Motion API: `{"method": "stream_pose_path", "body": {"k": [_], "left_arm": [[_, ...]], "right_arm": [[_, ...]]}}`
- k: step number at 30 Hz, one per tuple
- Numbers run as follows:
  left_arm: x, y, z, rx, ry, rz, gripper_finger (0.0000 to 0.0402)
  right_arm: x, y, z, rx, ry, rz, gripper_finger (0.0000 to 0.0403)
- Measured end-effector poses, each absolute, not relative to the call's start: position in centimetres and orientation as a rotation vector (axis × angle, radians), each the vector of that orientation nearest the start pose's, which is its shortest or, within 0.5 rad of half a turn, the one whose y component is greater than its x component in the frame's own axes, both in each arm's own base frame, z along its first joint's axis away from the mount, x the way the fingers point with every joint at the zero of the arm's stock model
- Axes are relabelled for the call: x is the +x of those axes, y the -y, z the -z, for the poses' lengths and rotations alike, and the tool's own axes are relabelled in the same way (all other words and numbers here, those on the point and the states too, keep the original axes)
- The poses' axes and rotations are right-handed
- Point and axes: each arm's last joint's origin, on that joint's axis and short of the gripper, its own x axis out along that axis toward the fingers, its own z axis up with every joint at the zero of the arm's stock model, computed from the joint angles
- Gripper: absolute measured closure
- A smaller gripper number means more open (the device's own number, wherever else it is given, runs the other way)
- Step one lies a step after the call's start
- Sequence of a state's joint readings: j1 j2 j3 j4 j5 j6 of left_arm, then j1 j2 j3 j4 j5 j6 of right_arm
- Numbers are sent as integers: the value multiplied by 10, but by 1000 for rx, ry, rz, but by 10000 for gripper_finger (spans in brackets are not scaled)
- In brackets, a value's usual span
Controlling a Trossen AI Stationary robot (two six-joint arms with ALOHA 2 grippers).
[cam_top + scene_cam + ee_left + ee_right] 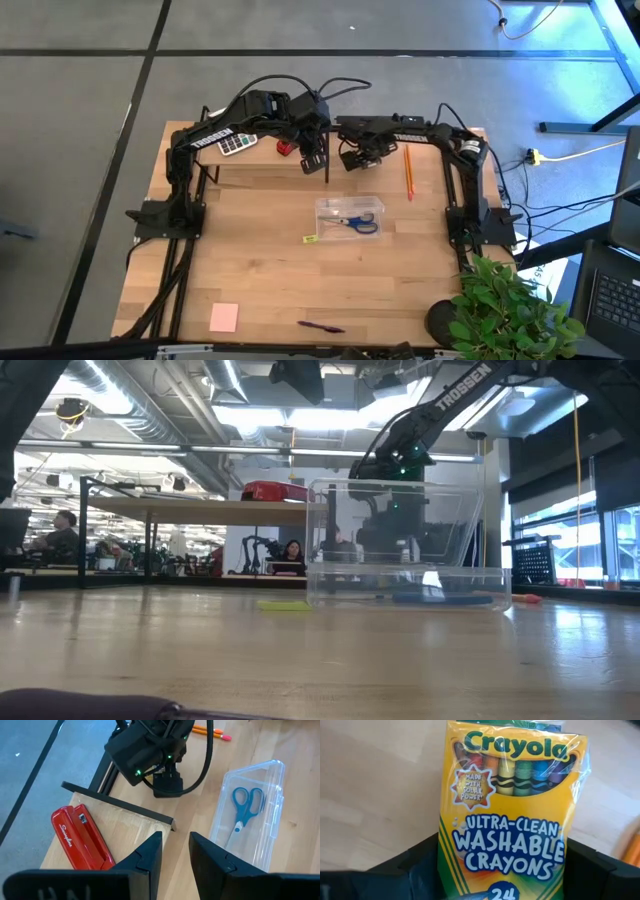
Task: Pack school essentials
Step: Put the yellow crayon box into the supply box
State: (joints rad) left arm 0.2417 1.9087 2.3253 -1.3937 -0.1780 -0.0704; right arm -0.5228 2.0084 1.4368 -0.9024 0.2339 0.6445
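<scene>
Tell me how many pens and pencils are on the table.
3. Two orange pencils lie at the far right, beside the right arm. A dark purple pen lies at the near edge, right of the pink sticky-note pad. The arms may hide others.

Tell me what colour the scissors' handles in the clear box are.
Blue; the scissors show best in the left wrist view, lying in the clear box.

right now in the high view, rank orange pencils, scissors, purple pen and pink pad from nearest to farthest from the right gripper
From the right gripper:
1. orange pencils, just beside it toward the right edge.
2. blue-handled scissors, inside the clear box mid-table.
3. dark purple pen, at the near edge.
4. pink sticky-note pad, near-left corner.
</scene>
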Motion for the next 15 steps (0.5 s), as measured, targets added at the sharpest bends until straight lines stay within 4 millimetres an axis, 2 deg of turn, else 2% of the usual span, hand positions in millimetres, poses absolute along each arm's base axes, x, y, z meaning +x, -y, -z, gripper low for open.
{"method": "stream_pose_path", "body": {"k": [7, 15], "left_arm": [[349, -91, -427, -95, -970, -420, 312], [349, -92, -427, -95, -970, -421, 312]], "right_arm": [[318, 193, -194, 710, -1178, 1079, 92], [304, 186, -240, 642, -1062, 1063, 92]]}}
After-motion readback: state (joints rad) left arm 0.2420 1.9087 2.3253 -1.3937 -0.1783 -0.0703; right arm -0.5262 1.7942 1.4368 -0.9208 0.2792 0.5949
